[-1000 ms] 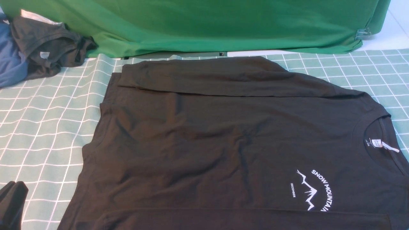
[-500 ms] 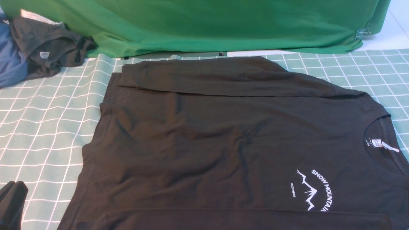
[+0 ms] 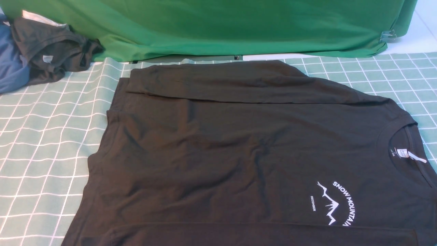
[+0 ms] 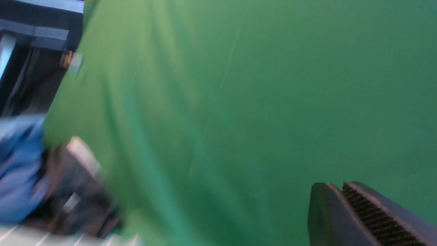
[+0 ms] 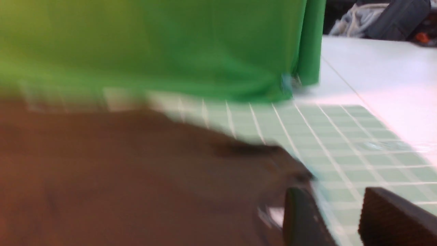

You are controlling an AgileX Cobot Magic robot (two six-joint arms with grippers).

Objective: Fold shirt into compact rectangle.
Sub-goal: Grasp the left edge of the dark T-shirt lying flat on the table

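The black shirt (image 3: 218, 153) lies spread front-up on the checked mat (image 3: 44, 143), round neck and white tag (image 3: 409, 155) toward the right. Its far and near sides are folded inward, the white mountain print (image 3: 333, 203) showing

The large black cotton t-shirt (image 3: 239, 153) lies spread on the table (image 3: 44, 143) with a checked mint-green cover, its round neck to the right, its hem to the left, and its far side folded over onto the body. Behind it hangs the big bright green cloth (image 3: 222, 24). In the far left corner the smaller crumpled dark grey garment (image 3: 51, 51) touches a blue fabric piece (image 3: 10, 71) at its left, apart from the t-shirt.
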